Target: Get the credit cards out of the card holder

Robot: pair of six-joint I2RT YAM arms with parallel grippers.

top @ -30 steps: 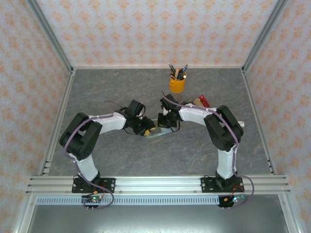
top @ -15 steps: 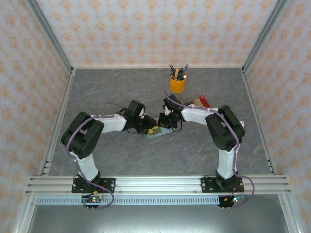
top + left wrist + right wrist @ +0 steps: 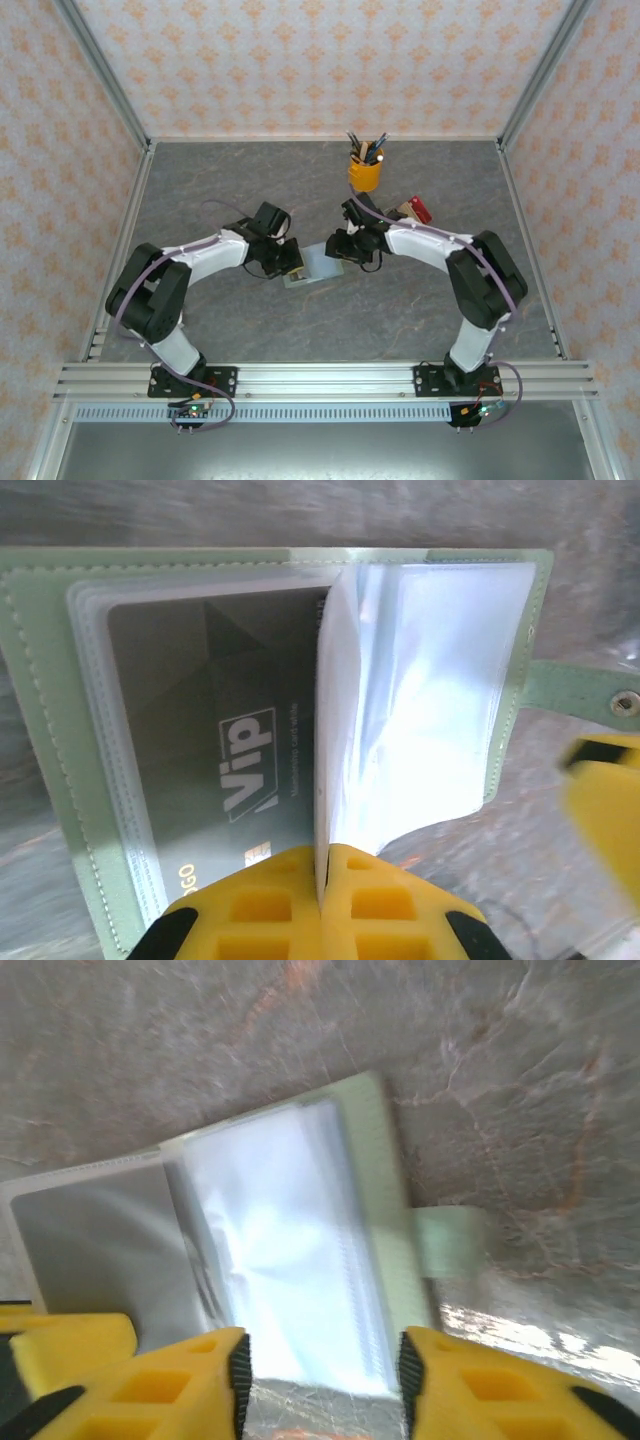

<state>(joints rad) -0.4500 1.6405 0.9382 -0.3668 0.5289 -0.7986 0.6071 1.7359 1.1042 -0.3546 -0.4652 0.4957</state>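
Note:
The sage-green card holder (image 3: 316, 268) lies open on the grey table between both arms. In the left wrist view its green border (image 3: 60, 780) frames clear plastic sleeves, and a dark credit card (image 3: 225, 740) marked "ViP" sits inside the left-hand sleeve. My left gripper (image 3: 325, 865) is shut on the near edge of one clear sleeve leaf (image 3: 340, 680), which stands up from the spine. My right gripper (image 3: 322, 1375) hovers open just above the holder's right half (image 3: 375, 1160), touching nothing. The snap strap (image 3: 580, 685) sticks out to the right.
A yellow cup of pens (image 3: 364, 172) stands behind the holder. A cluster of tan, dark and red blocks (image 3: 412, 210) sits at the back right beside the right arm. Metal frame rails bound the table on all sides.
My left gripper has closed on the sleeve leaf and pulled left, dragging the holder slightly left. My right gripper has opened and let go.

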